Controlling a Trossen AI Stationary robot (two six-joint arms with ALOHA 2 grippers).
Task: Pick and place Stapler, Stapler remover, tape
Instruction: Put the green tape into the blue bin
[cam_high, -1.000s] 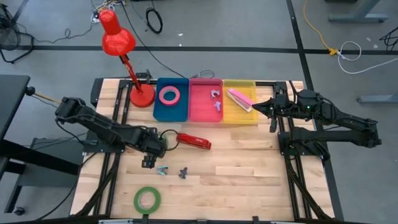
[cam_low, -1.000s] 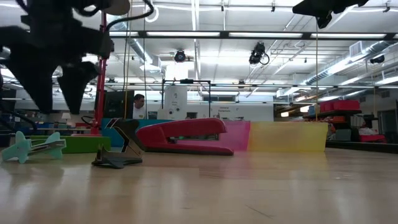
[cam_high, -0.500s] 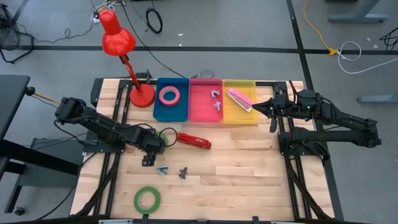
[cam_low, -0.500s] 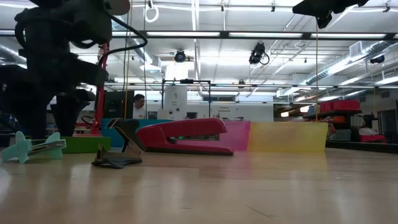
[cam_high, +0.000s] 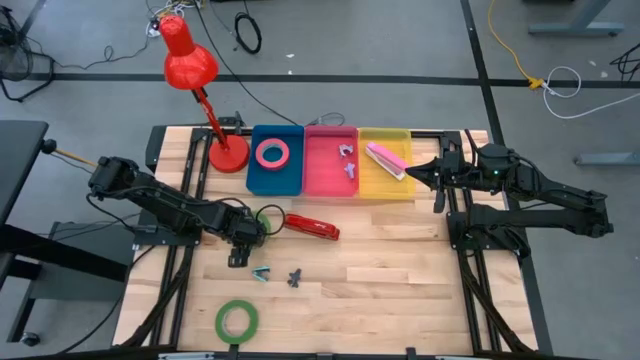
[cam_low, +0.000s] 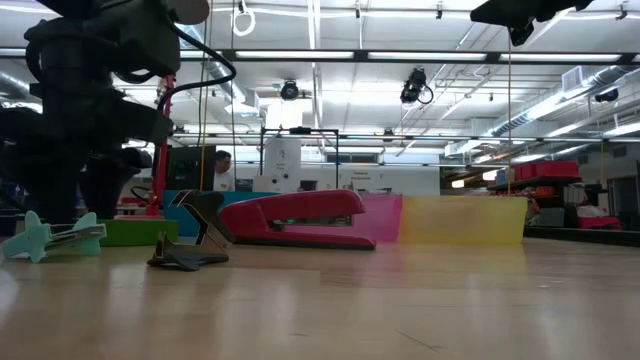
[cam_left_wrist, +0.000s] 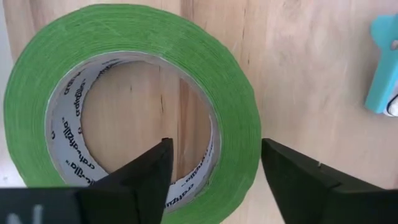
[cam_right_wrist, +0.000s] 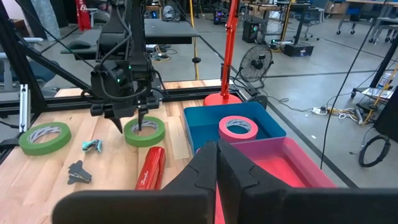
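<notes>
- High view: our left gripper (cam_high: 246, 232) is hanging over a green tape roll (cam_high: 267, 218) beside the red stapler (cam_high: 311, 227); our right gripper (cam_high: 414, 175) is waiting by the yellow bin (cam_high: 385, 190), jaws pressed together.
- Left wrist view: our jaws are standing spread, straddling the roll's wall — one finger (cam_left_wrist: 146, 177) inside. We judge it light, stiff, best pinched across the wall.
- Right wrist view: the teal staple remover (cam_right_wrist: 93, 145) is lying near, not blocking.
</notes>
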